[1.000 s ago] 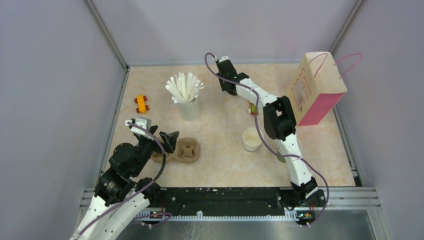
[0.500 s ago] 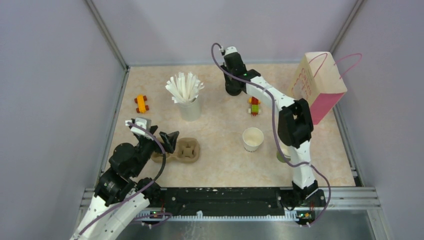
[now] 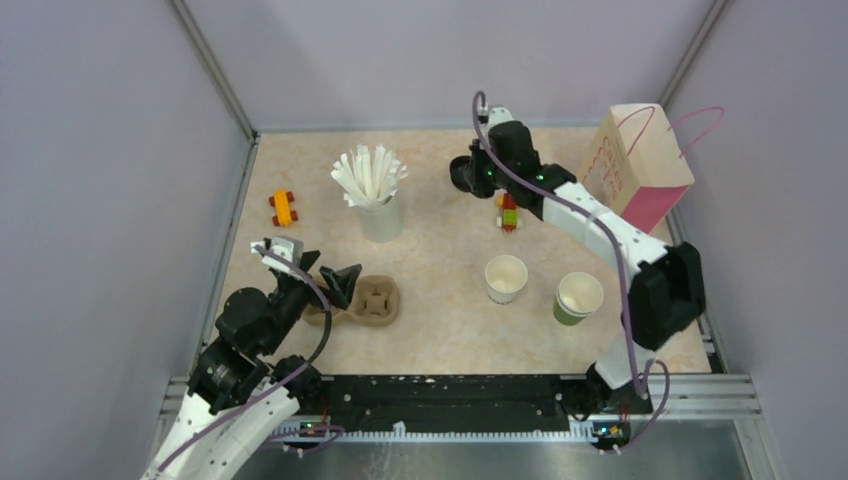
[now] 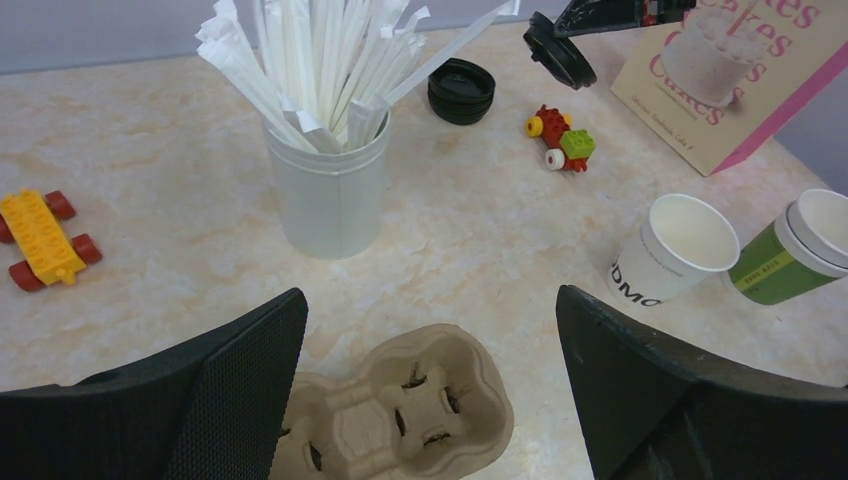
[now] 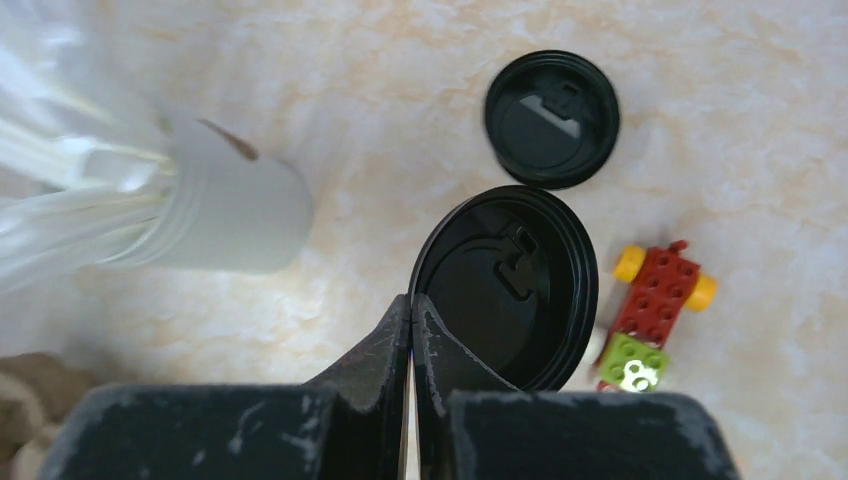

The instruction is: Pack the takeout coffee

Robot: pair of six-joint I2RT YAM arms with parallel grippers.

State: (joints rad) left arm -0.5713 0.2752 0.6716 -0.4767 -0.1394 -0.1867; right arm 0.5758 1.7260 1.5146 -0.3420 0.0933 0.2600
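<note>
While straws (image 3: 369, 172) crowd the tall cup (image 3: 381, 222), the takeout cup (image 3: 505, 279) stands open.

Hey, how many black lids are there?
2: one held lid pinched by the right gripper, one flat lid on the table, by the red toy car. The flat one may be a stack hiding more.

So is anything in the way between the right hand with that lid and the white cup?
Nothing tall. The right hand, pinching a black lid, is over the far side of the table; the white cup stands open, nearer. Only a low red toy car lies roughly between them, off to the side.
</note>
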